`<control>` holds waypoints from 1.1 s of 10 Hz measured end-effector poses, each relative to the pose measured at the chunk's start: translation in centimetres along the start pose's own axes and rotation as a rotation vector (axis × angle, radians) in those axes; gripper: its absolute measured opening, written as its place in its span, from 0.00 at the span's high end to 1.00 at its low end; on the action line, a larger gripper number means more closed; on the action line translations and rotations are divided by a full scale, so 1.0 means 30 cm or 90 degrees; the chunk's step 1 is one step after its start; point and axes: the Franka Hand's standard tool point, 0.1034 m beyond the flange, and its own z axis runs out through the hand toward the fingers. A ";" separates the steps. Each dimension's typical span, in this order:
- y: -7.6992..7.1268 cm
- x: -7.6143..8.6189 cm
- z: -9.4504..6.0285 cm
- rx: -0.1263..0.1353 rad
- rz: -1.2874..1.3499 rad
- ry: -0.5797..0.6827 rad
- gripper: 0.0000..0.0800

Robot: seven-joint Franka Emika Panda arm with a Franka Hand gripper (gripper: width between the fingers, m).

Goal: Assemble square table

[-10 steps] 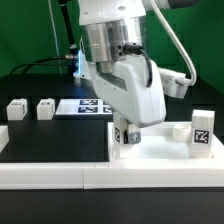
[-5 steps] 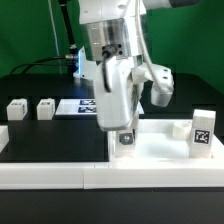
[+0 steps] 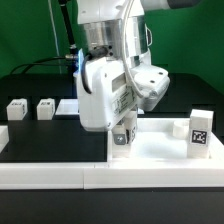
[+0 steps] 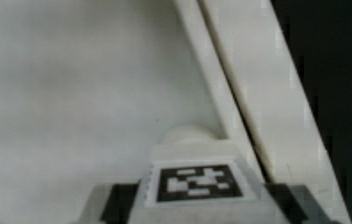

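**White leg clamped in the claw at the slab's corner**

White plastic makes up nearly every part here, set on a black table [image 3: 50, 140]. The claw [image 3: 122, 134] points down over one corner of the slab [image 3: 160, 152], the corner toward the exterior view's left. Its jaws stand partly closed, with the gripped leg [image 3: 119, 148] clamped between them. In the wrist view the claw [image 4: 201, 202] has a grey finger [image 4: 112, 203] pressed against each side of the gripped leg [image 4: 198, 160]. The leg's black-and-white tag faces the camera.

Beyond the claw's tips lies the slab [image 4: 66, 80], and its raised rim [image 4: 244, 100] runs just beside the leg. Outside the rim is the black table [image 4: 342, 100]. Whether the leg's lower end sits in a corner socket cannot be told, though it reaches down to the slab's surface.

Well away from the claw, toward the exterior view's right, the upright leg [image 3: 201, 133] stands on the slab with its tag showing. On the claw's other side, out on the black table, are the nearer loose leg [image 3: 45, 108] and, beyond it, the farther loose leg [image 3: 16, 110]. A strip of the marker board [image 3: 66, 105] shows between the arm and the nearer loose leg. In front of the claw, the border wall [image 3: 50, 172] runs along the slab's edge.
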 end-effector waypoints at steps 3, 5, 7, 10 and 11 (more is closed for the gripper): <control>0.001 -0.002 0.001 0.000 -0.004 0.000 0.23; 0.001 -0.002 0.001 0.000 -0.005 0.000 0.20; 0.003 -0.012 -0.007 0.001 -0.043 -0.002 0.19; -0.009 -0.057 -0.108 0.014 -0.109 -0.021 0.19; -0.016 -0.077 -0.150 0.021 -0.115 -0.028 0.19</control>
